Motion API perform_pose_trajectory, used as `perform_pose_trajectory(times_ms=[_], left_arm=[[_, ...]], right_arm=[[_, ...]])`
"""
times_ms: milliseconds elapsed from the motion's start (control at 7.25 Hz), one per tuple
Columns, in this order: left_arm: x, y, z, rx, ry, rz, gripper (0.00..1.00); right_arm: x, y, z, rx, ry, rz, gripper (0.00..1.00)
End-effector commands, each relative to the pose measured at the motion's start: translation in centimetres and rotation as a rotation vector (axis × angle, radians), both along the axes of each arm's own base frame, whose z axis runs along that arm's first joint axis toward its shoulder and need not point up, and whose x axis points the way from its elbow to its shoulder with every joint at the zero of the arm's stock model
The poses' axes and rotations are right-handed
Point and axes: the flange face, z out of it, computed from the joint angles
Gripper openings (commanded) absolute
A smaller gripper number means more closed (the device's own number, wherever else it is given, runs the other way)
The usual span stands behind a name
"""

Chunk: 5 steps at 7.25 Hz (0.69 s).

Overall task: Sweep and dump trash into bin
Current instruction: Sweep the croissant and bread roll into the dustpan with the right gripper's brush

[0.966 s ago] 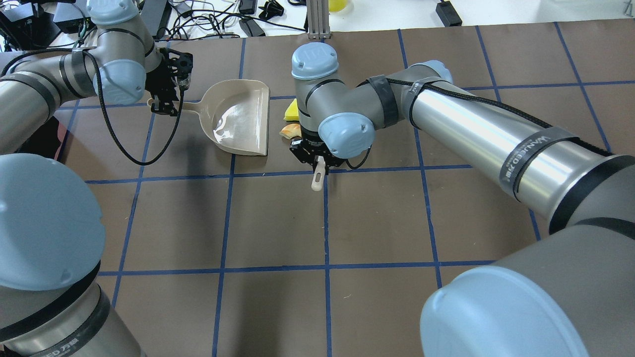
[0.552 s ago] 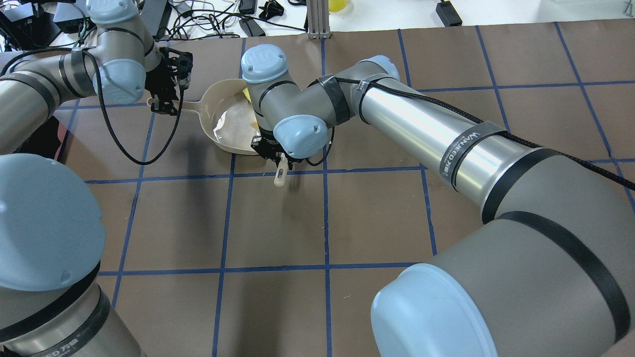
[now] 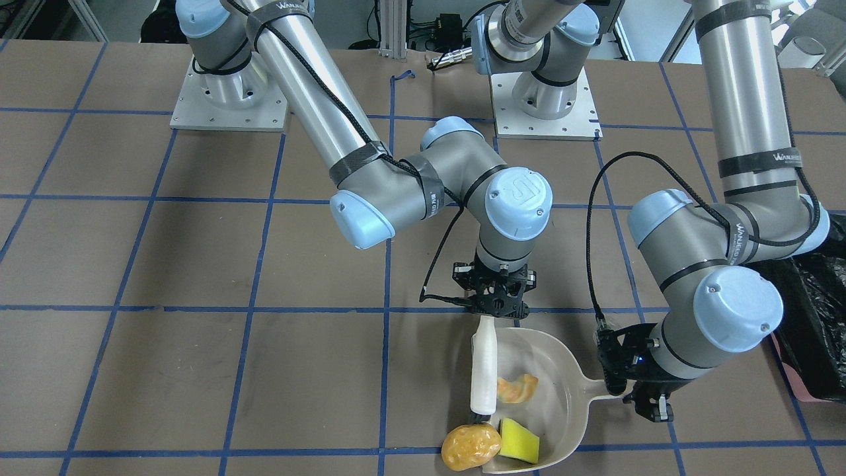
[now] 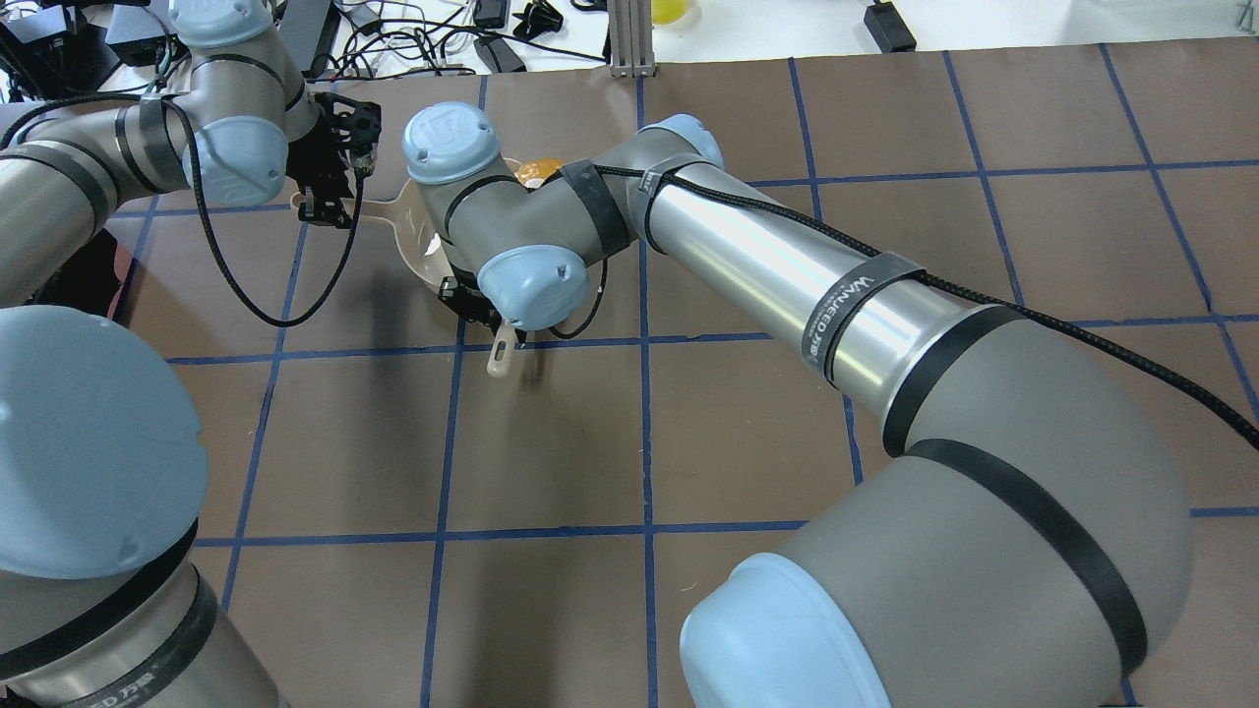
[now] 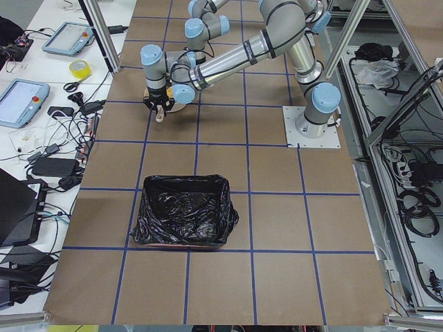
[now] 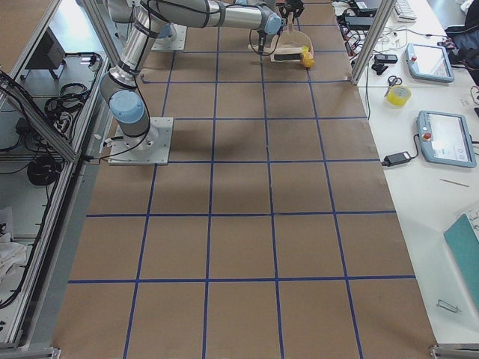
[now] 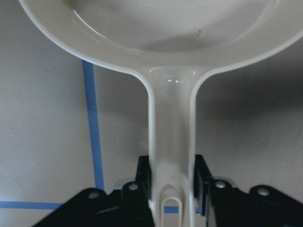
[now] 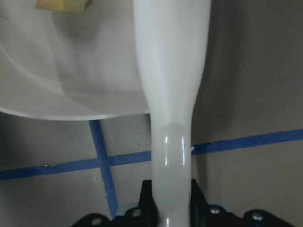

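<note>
The black-lined bin [image 5: 183, 218] stands at the worktop's [image 3: 198, 370] left end, well apart from the dustpan [image 3: 562, 396], whose handle the left fingers [image 7: 143, 172] grip. The right fingers [image 8: 146, 197] clamp the brush [image 3: 483, 370]. The croissant [image 3: 517, 388] and sponge [image 3: 519, 441] lie inside the pan, and the potato lump [image 3: 470, 447] is at its mouth.

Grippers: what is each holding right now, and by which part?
The left gripper is shut on the dustpan, at the handle's end by the hanging hole. The right gripper is shut on the brush, near the rear end of its white handle.
</note>
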Motion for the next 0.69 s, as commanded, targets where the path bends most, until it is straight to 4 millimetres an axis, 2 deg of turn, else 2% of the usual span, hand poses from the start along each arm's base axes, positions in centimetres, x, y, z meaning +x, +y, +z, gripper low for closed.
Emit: perform_pose_trajectory(times_ms=[0, 276, 414, 552], left_arm=[[0.0, 0.0, 0.0, 0.0, 0.002, 0.0, 0.0], [0.0, 0.0, 0.0, -0.001, 0.003, 0.0, 0.0], [0.0, 0.0, 0.0, -0.001, 0.003, 0.0, 0.0], [-0.1, 0.0, 0.0, -0.001, 0.005, 0.0, 0.0]], right_arm=[[1.7, 0.1, 1.0, -0.003, -0.051, 0.003, 0.0], [0.9, 0.2, 2.8, -0.01, -0.028, -0.004, 0.0], [-1.1, 0.2, 5.0, 0.014, 0.009, -0.018, 0.0], [-3.0, 0.0, 6.1, 0.033, 0.053, -0.039, 0.0]])
